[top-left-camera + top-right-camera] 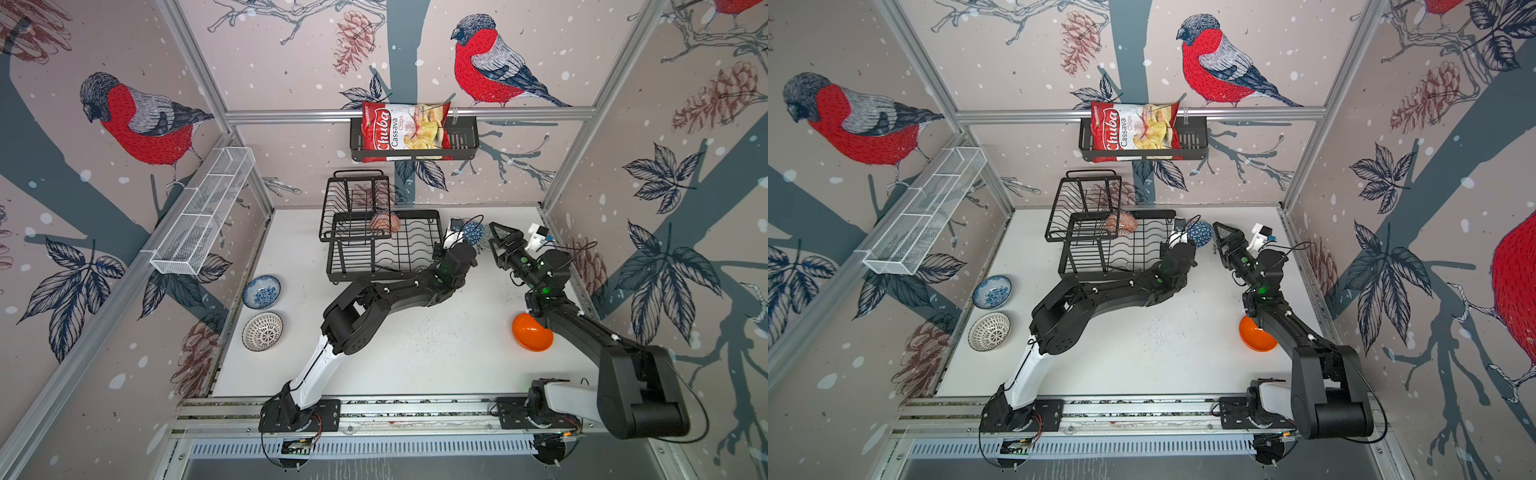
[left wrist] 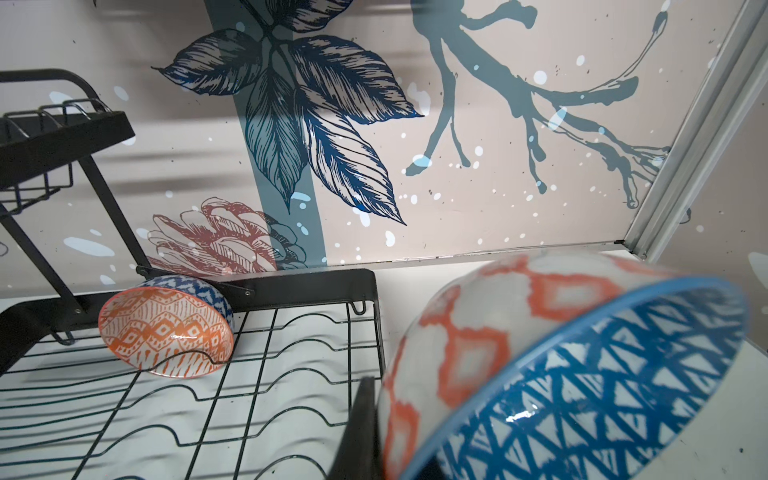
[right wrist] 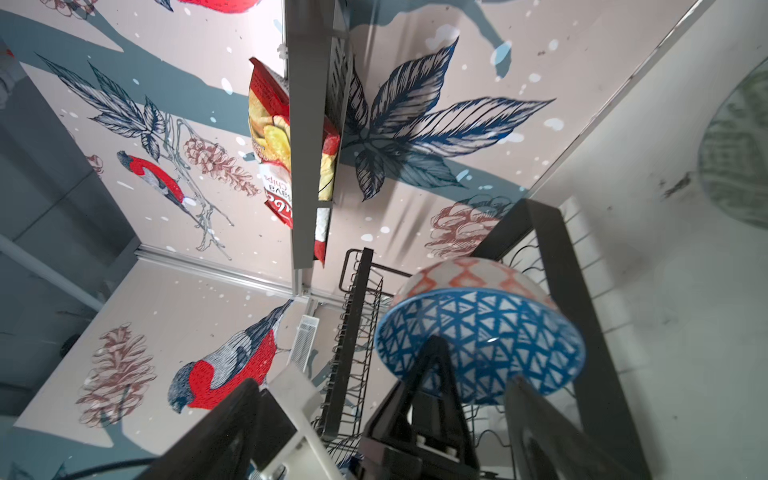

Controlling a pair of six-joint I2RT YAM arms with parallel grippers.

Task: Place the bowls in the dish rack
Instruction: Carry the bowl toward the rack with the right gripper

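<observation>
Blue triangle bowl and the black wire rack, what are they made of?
The blue triangle-patterned round bowl looks like glazed ceramic: smooth, with bright shiny glints on its painted inside; hard plastic can't be ruled out. The black wire dish rack looks like metal wire with a dull black coating: thin, stiff bent rods and flat bars.

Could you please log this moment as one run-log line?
left tool: shut on round blue-triangle bowl | right tool: open beside it | black wire dish rack: one orange-patterned bowl inside
</observation>
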